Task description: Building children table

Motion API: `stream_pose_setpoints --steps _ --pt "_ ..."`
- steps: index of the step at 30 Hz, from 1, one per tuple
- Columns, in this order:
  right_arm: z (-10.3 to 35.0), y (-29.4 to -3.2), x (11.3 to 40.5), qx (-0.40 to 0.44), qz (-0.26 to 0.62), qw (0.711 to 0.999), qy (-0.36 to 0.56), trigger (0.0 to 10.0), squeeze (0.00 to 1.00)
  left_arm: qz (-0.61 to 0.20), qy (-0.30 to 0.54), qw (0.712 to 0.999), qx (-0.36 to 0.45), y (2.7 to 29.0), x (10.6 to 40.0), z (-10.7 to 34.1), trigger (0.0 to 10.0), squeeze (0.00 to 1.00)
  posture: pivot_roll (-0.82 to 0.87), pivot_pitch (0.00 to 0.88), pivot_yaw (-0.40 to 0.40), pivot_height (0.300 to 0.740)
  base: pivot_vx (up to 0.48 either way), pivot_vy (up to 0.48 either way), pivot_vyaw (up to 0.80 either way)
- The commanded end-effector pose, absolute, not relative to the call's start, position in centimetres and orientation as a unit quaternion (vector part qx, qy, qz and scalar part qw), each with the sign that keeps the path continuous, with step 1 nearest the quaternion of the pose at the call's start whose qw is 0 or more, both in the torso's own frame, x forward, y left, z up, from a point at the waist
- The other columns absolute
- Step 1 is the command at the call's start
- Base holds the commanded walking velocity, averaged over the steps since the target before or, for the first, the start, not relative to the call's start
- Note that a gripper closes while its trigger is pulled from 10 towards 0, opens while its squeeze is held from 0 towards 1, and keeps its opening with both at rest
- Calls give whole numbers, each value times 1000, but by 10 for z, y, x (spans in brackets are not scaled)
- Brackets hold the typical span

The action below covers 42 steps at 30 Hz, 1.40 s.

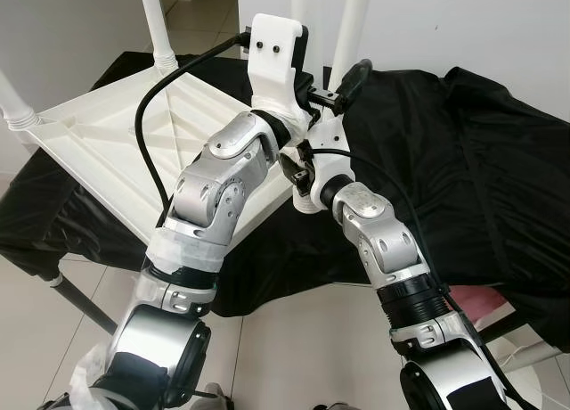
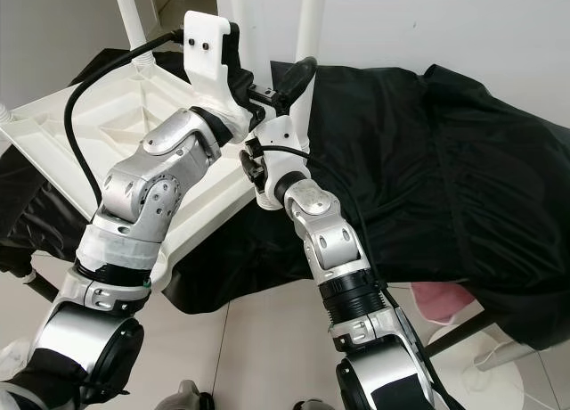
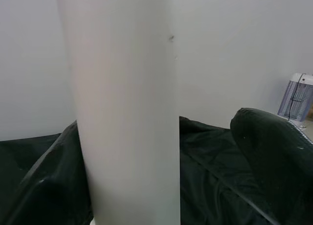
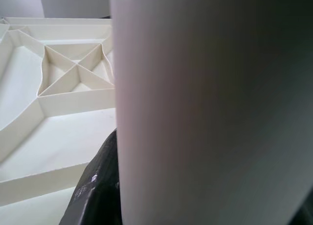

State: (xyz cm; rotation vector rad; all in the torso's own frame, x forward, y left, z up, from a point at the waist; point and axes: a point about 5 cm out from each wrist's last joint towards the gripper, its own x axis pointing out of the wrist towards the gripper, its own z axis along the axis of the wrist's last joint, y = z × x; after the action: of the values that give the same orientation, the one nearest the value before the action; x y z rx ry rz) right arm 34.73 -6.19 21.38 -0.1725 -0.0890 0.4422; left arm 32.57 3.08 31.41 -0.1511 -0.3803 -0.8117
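- Left eye view: the upside-down white plastic children's table top (image 1: pixel 98 151), ribbed underneath, lies at the left end of the desk on a black cloth (image 1: pixel 463 169). Both tools meet at its near right corner, around a smooth round white plastic leg (image 1: pixel 349 22).
- Right eye view: the right tool (image 2: pixel 260 153) reaches to that leg; I cannot tell if it is clamped.
- Left wrist view: the leg stands very close to the left tool (image 1: pixel 307 94), whose fingers I cannot tell about either.
- Right wrist view: the leg looks slippery. It might tilt and jam if pushed crookedly.

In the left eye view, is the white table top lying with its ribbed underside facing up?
Yes. The white table top lies on the black cloth with its ribs facing up, and white legs stand up from it.
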Motion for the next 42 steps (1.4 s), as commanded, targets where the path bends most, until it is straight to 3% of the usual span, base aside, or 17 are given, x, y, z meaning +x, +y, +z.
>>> stream_pose_setpoints --steps 1,2,3,15,16,18,21,35,42 --pt "215 -69 350 -79 200 976 -43 10000 0 -412 -202 887 -49 35 323 318 10000 200 2 16 -22 740 0 0 0" --pt "215 -69 350 -79 200 976 -43 10000 0 -412 -202 887 -49 35 323 318 10000 200 2 16 -22 740 0 0 0" --pt "215 -72 351 -74 193 977 -44 10000 0 -400 -209 892 -41 43 325 320 10000 0 2 16 -22 740 0 0 0" --pt "225 -93 358 -46 138 987 -70 10000 0 -322 -216 922 -15 92 337 319 10000 0 6 29 -20 740 0 0 0" --pt "228 -99 358 -39 127 988 -77 10000 0 -303 -206 930 -5 105 340 311 10000 0 8 39 -22 740 0 0 0" --pt "228 -99 358 -39 127 988 -77 10000 0 -303 -206 930 -5 105 340 311 10000 0 8 39 -22 740 0 0 0" --pt "237 -106 357 -21 111 987 -113 10000 0 -266 -174 948 -9 127 347 291 10000 0 7 49 -20 740 0 0 0" --pt "252 -114 349 13 94 981 -171 10000 0 -214 -117 969 41 148 347 250 10000 0 -1 66 -13 740 0 0 0" --pt "250 -122 348 11 82 981 -173 10000 0 -153 -64 984 60 189 344 220 10000 0 -2 73 -15 740 0 0 0"
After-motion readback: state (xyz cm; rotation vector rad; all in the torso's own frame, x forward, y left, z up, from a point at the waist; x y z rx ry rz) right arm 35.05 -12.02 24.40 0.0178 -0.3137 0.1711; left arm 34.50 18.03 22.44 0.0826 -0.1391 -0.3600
